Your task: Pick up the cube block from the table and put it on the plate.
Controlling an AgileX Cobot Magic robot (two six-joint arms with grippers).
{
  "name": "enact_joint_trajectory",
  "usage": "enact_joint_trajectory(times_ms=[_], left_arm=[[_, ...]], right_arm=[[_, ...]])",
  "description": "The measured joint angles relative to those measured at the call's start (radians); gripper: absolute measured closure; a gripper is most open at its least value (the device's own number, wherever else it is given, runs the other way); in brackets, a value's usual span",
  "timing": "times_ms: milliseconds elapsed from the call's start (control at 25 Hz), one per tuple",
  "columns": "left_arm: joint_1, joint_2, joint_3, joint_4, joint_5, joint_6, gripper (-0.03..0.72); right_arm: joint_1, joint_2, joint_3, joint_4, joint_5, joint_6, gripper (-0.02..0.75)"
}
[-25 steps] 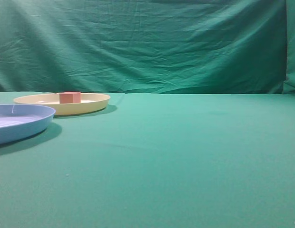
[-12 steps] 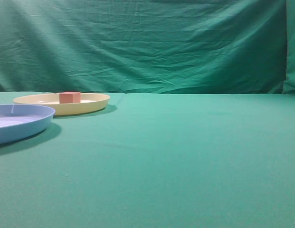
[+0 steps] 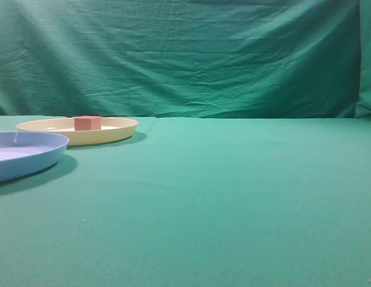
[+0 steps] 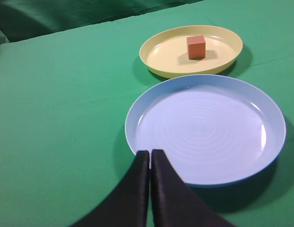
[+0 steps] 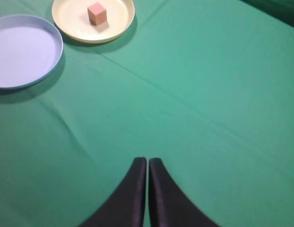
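Already your cube block (image 4: 196, 47) sits inside the cream plate (image 4: 161, 70), resting flat on its floor a little off centre, apart from the rim. Your left pincer (image 4: 150, 154) has its two dark fingers pressed together with nothing between them; it hangs over the near edge of the light blue plate (image 4: 137, 109), and the cream plate lies beyond that, ahead and slightly to the right of the fingertips, just beside the blue one. Your right pincer (image 5: 147, 162) is likewise closed on nothing, fingers meeting above bare green worktop (image 5: 208, 94); from it, the cream plate (image 5: 119, 24) with the cube block (image 5: 97, 13) is far ahead and to the left, well apart, and the blue plate (image 5: 47, 66) is further left. From the side camera you see only the cube block (image 3: 88, 122) in the cream plate (image 3: 116, 133) and part of the blue plate, no arms
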Motion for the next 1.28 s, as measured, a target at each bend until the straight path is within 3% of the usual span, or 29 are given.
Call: enact_joint_trajectory(times_ms=[320, 600, 920, 1280], left_arm=[[0.000, 0.000, 0.000, 0.000, 0.000, 0.000, 0.688], [0.000, 0.000, 0.000, 0.000, 0.000, 0.000, 0.688], [0.000, 0.000, 0.000, 0.000, 0.000, 0.000, 0.688], [0.000, 0.000, 0.000, 0.000, 0.000, 0.000, 0.688]], right_arm=[[-0.322, -0.296, 0.344, 0.025, -0.332, -0.004, 0.738], [-0.574, -0.529, 0.660, 0.051, -0.528, -0.005, 0.738], [-0.642, -0.728, 0.909, 0.051, -0.574, -0.005, 0.738], [-0.645, -0.737, 0.930, 0.051, -0.555, -0.005, 0.738]])
